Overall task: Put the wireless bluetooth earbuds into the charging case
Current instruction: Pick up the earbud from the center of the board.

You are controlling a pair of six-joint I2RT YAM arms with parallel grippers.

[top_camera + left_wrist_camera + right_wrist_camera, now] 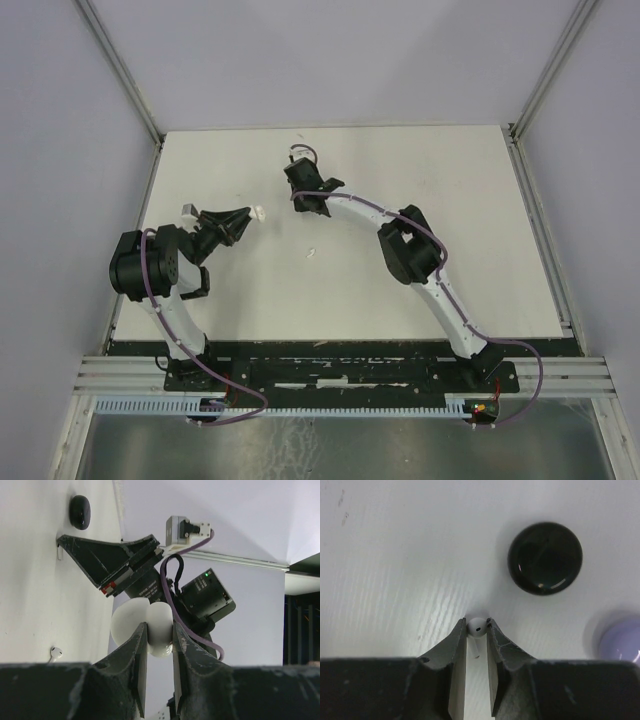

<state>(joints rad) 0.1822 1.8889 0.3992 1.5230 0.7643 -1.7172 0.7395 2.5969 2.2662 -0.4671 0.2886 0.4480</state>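
The right pincer [477,625] is clenched on a white earbud [477,627] lying on the table [395,555], with the bud's head nipped between the tips and its stem pointing back between them. A black disc [545,557] lies near, ahead and to the right. A lilac disc [620,641] sits farther right, beside the fingers. The left pincer [159,628] grasps the white charging case [129,621]. A second earbud [56,653] lies loose off to its right.
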